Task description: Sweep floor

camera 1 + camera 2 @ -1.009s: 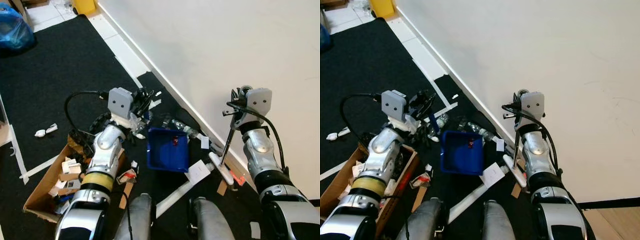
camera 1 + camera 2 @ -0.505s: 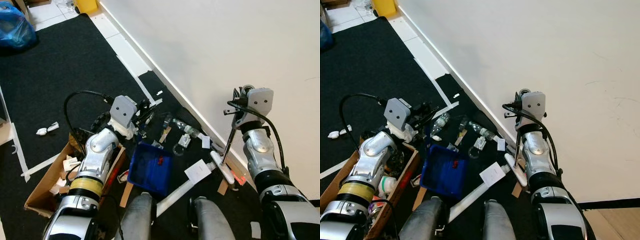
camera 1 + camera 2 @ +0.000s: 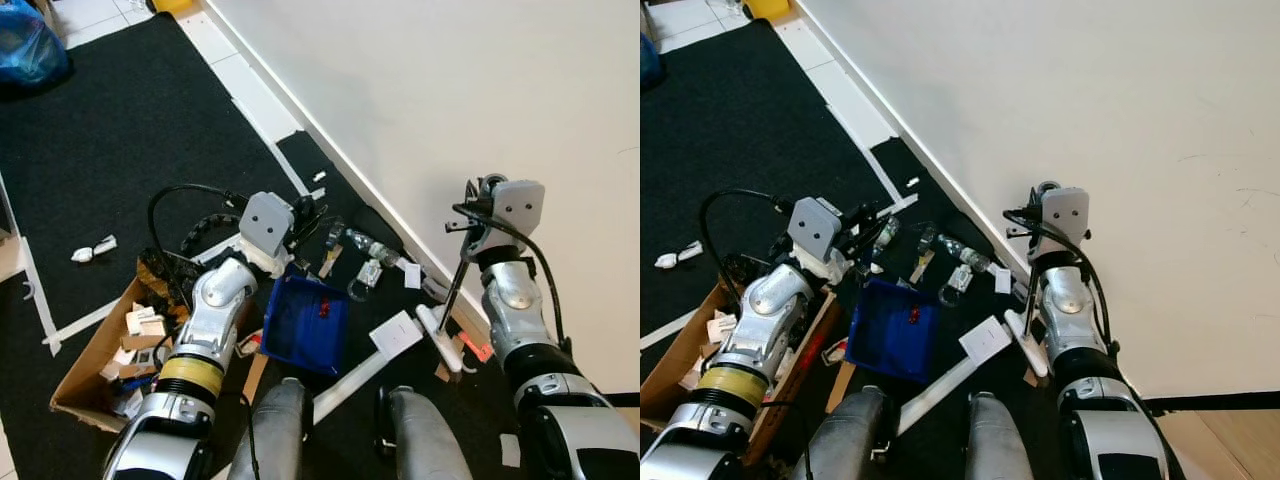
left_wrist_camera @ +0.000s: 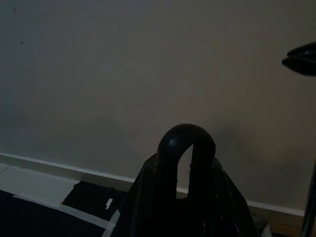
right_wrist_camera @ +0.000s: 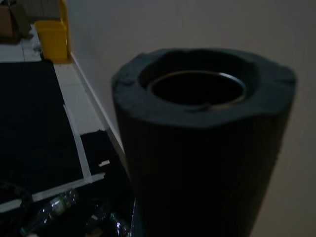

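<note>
Ahead of my knees a dustpan sits on the mat, with a small item lying in it. To its left stands a cardboard box holding scraps. Beyond the dustpan, between it and the wall, bottles and litter lie scattered along the baseboard. To the dustpan's right I see a sheet of paper, then the broom head just beside the wall. A bag sits far back on my left.

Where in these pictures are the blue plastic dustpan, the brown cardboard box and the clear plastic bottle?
blue plastic dustpan [image 3: 303,325], left eye view, middle of its tray.
brown cardboard box [image 3: 85,372], left eye view, its outer wall.
clear plastic bottle [image 3: 372,247], left eye view, its body.
</note>
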{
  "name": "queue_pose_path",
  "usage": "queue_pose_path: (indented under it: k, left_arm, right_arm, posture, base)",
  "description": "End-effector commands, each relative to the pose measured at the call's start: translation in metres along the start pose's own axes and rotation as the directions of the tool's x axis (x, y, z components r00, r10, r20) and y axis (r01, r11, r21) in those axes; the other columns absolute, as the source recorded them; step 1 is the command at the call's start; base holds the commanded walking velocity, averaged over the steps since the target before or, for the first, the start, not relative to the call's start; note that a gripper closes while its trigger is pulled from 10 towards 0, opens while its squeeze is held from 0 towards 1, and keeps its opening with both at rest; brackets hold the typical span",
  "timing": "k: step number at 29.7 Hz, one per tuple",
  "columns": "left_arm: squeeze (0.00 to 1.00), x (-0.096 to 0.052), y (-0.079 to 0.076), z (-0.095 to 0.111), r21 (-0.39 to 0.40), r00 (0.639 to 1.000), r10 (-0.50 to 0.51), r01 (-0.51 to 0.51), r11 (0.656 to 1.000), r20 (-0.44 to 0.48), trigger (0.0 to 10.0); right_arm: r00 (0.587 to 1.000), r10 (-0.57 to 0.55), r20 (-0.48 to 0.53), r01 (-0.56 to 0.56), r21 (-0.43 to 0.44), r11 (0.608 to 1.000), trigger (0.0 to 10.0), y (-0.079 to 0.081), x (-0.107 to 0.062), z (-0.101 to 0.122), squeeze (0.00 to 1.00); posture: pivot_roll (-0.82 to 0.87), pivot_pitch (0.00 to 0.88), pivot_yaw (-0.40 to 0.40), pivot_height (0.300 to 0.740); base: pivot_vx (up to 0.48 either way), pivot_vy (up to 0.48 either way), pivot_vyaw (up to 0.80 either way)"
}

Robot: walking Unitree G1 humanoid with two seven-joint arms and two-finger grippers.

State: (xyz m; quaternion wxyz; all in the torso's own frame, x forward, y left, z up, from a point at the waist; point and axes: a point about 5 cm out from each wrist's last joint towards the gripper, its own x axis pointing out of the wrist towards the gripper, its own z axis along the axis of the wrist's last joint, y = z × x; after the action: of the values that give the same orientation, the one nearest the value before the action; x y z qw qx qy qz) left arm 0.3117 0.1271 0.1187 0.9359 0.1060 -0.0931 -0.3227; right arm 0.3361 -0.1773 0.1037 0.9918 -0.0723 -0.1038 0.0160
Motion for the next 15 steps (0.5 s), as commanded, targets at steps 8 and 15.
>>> queue_pose_path:
  k: [8, 15]
  left_arm:
    - [0.0, 0.0031, -0.0134, -0.0012, -0.045, 1.0, -0.006, 0.007, 0.999, 0.011, 10.0]
    - [0.0, 0.0063, -0.0164, 0.0016, -0.078, 0.999, 0.013, -0.011, 0.997, 0.033, 10.0]
  right_arm:
    - [0.999, 0.001, -0.045, -0.001, -0.013, 1.0, 10.0, 0.0099, -0.006, -0.0092, 0.0]
    - [0.999, -0.032, -0.04, 0.032, 0.004, 0.999, 10.0, 0.009, -0.0054, -0.0097, 0.0]
  posture:
    - [0.12, 0.279, -0.05, 0.74]
    - [0.13, 0.299, -0.042, 0.74]
  base:
    - [0.0, 0.0, 0.0]
    - [0.0, 0.0, 0.0]
